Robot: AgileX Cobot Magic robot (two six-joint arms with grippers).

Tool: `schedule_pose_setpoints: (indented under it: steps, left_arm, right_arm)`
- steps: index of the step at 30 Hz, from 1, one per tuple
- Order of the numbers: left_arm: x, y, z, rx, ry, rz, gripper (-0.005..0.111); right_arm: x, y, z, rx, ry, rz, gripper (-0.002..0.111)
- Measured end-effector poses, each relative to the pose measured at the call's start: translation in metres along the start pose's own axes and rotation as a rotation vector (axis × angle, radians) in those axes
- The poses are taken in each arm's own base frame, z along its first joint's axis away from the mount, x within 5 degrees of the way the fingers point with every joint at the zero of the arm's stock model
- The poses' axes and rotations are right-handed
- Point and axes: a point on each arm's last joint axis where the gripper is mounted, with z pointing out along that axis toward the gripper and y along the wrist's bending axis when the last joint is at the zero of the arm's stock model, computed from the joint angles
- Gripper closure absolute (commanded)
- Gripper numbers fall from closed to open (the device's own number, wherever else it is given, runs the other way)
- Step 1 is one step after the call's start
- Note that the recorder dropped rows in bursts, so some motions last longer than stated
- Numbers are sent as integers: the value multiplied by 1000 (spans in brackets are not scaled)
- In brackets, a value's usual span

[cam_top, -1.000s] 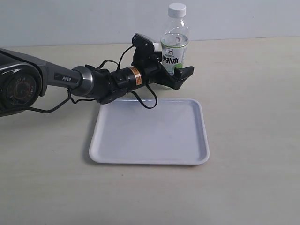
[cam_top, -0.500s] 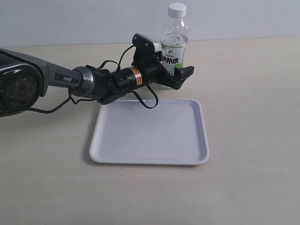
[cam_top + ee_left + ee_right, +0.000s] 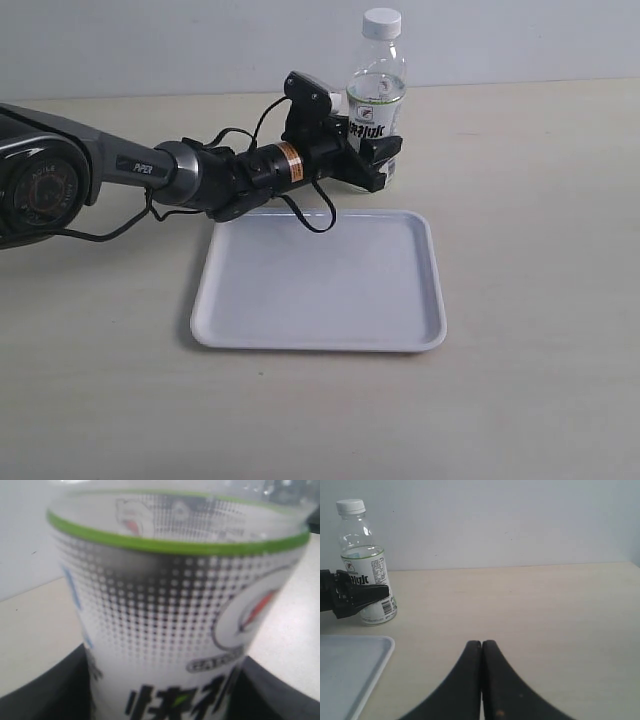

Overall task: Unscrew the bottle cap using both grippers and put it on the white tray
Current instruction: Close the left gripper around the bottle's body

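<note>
Table: a pale table [image 3: 540, 300] runs back to a plain light wall.
Bottle: the bottle [image 3: 376, 100] stands upright just behind the white tray [image 3: 320, 345]; clear plastic, white-and-green label, dark characters.
Cap: the bottle cap [image 3: 382, 22], small and white, sits on the neck.
Left tool: the left tool [image 3: 375, 150] is closed around the labelled body, apparently gripping.
Right tool: the right tool [image 3: 481, 675] is pinched shut, empty, well apart from the bottle.
Progress: bracing looks begun; unscrewing and traying remain.
</note>
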Motion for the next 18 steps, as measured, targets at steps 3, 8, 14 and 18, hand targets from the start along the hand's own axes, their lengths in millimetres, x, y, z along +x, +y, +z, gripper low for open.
schedule_pose_setpoints:
  steps: [3, 8, 14, 18]
  left_arm:
    - [0, 0, 0, -1, 2, 0, 107]
    - [1, -2, 0, 20, 11, 25, 107]
    - [-2, -5, -1, 54, 29, 69, 107]
    - [-5, -8, -6, 61, 46, 74, 107]
  right_arm:
    - [0, 0, 0, 0, 0, 0, 108]
    - [0, 0, 0, 0, 0, 0, 108]
    - [0, 0, 0, 0, 0, 0, 108]
    - [0, 0, 0, 0, 0, 0, 108]
